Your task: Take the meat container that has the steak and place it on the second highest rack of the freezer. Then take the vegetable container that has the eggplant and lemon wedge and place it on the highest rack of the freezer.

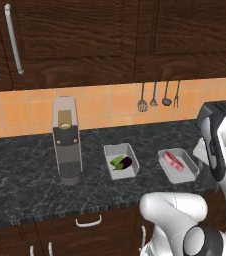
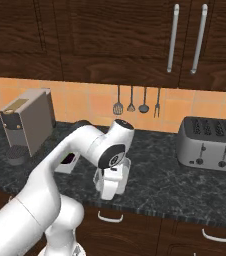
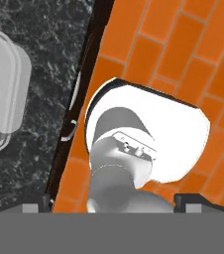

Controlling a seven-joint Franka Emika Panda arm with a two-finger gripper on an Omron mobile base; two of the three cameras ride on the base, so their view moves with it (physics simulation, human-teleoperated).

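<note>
Left base view gives us the clearest look at the steak (image 1: 174, 159), a small long red slab with a pale rim, lying in a shallow pale grey rectangular meat container (image 1: 189, 173) on the dark marbled stone table (image 1: 25, 175). Just to its left, apart from it, sits a second pale grey vegetable container (image 1: 131, 155) holding the glossy dark purple eggplant (image 1: 126, 163) and the yellow-green lemon wedge (image 1: 117, 160) side by side. Farther left on the same table stands a tall grey coffee machine (image 1: 67, 141), and a row of metal utensils (image 1: 157, 97) hangs on the orange tiled wall behind. In the right base view a silver four-slot toaster (image 2: 206, 143) stands well off to the right.

Our hand (image 3: 112, 201) points down past the table edge toward the orange floor, with its two dark tips spread wide and nothing between them. In the right base view it hangs low at the front of the table, near the containers.

We judge the task barely begun: both containers rest on the table, neither is gripped, and the freezer is not before us. Picking up the meat container comes first, then both trips to the racks remain.
</note>
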